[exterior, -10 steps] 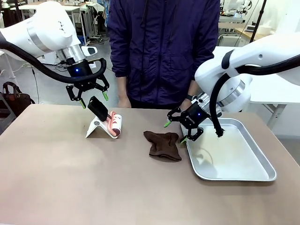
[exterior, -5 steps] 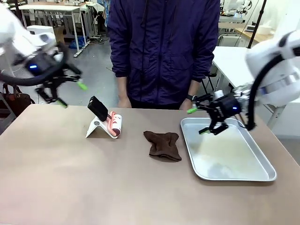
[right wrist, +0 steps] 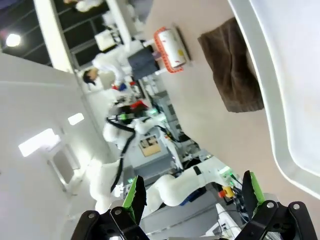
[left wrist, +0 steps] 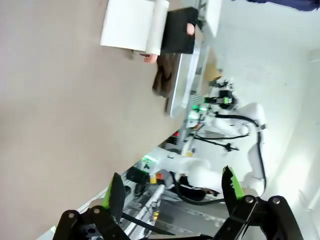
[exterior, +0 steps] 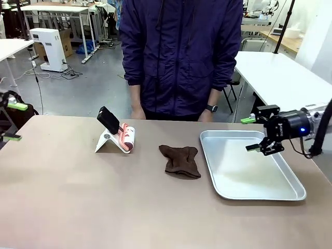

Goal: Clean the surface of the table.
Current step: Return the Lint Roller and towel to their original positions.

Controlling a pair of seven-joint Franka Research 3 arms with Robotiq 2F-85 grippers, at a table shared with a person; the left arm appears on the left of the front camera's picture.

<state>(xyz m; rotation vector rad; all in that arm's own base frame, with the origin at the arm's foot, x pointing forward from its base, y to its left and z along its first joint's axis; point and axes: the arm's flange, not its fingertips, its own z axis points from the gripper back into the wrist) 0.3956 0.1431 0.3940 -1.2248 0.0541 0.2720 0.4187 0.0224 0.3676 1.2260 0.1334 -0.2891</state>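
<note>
The table (exterior: 104,197) has a wide taupe-brown top. A crumpled brown cloth (exterior: 180,161) lies near its middle, also seen in the right wrist view as the cloth (right wrist: 232,65) and in the left wrist view as the cloth (left wrist: 162,75). My left gripper (exterior: 11,122) hangs open at the far left edge of the table, holding nothing; its fingers (left wrist: 115,192) stand wide apart. My right gripper (exterior: 252,134) hovers open above the tray's far right part, with its green fingertips (right wrist: 135,195) spread and nothing between them.
A lint roller with a black handle (exterior: 122,136) leans on a white stand left of the cloth. A shallow silver tray (exterior: 280,194) sits at the right. A person in a dark jacket (exterior: 181,57) stands at the far edge, hands down by the table.
Both arms have swung outward: the left gripper went from above the lint roller to the left table edge, and the right gripper from the tray's left rim to its right side.
</note>
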